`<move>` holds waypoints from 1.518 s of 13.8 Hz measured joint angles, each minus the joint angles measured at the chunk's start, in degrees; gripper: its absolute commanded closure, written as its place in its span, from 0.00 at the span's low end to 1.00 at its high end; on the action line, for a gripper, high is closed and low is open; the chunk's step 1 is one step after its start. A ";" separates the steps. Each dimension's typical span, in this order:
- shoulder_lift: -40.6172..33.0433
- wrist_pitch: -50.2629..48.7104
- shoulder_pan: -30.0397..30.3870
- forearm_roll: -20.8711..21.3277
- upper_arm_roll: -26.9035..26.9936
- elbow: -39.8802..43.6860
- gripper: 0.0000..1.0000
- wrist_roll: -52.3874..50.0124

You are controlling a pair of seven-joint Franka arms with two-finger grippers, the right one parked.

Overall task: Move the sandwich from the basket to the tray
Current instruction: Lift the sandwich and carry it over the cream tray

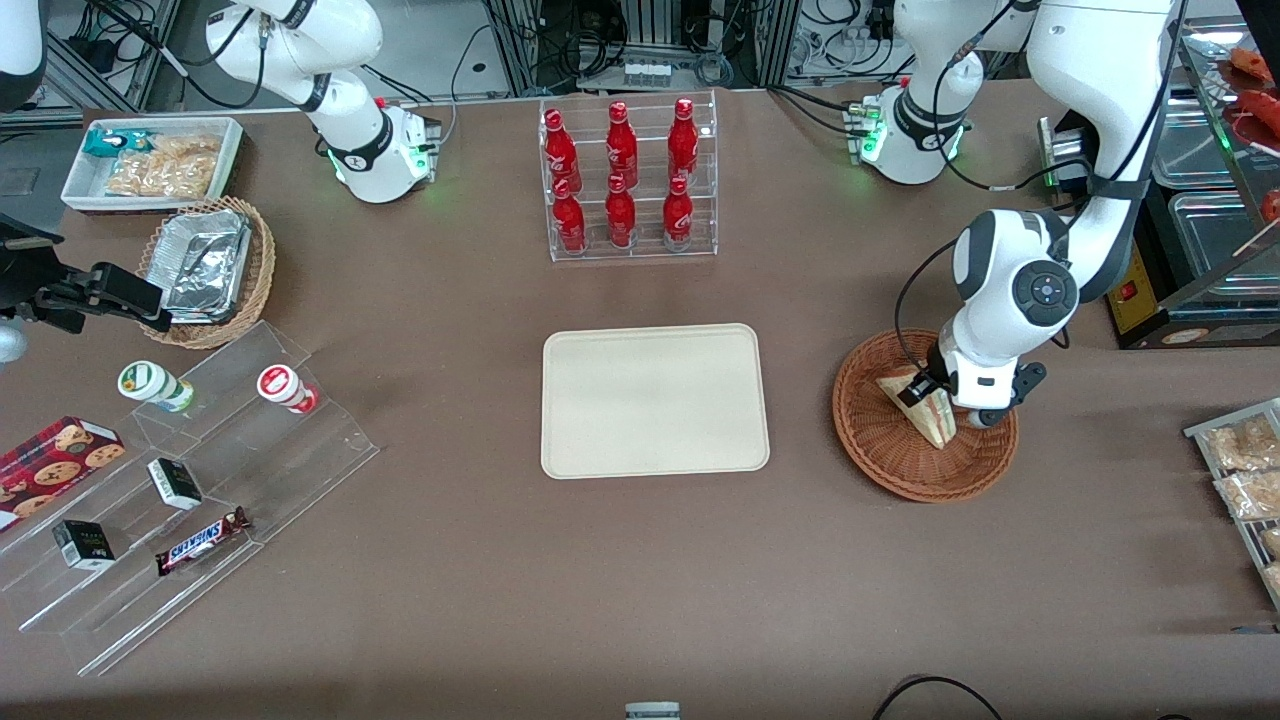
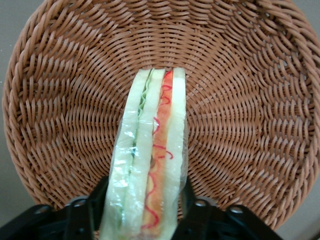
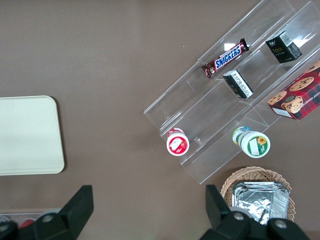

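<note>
The gripper (image 1: 938, 392) clenches the sandwich (image 2: 150, 165) by its flat bread faces, sparing the filling. It sits mid-basket (image 1: 880, 450); the tray (image 1: 655, 400) lies bare beside.

The left arm bends down steeply at its wrist, holding the black two-finger tool (image 1: 938, 392) low, its fingers (image 2: 90, 212) clamped on a triangular white-bread sandwich (image 2: 150, 165).

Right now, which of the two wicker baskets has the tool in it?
The reddish-brown basket at the working arm's end, holding the sandwich. The tool is shut on that wedge. The lighter tan basket holds foil containers.
</note>
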 measured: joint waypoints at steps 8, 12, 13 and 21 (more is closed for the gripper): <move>-1.86 -16.66 -3.94 0.15 -0.59 11.69 0.91 10.11; 2.51 -22.15 -13.18 0.04 -1.04 20.55 0.92 14.35; 4.78 -23.84 -15.72 0.02 -1.13 23.44 0.92 13.00; 23.77 -25.37 -30.06 -2.08 -2.62 43.79 0.92 -1.33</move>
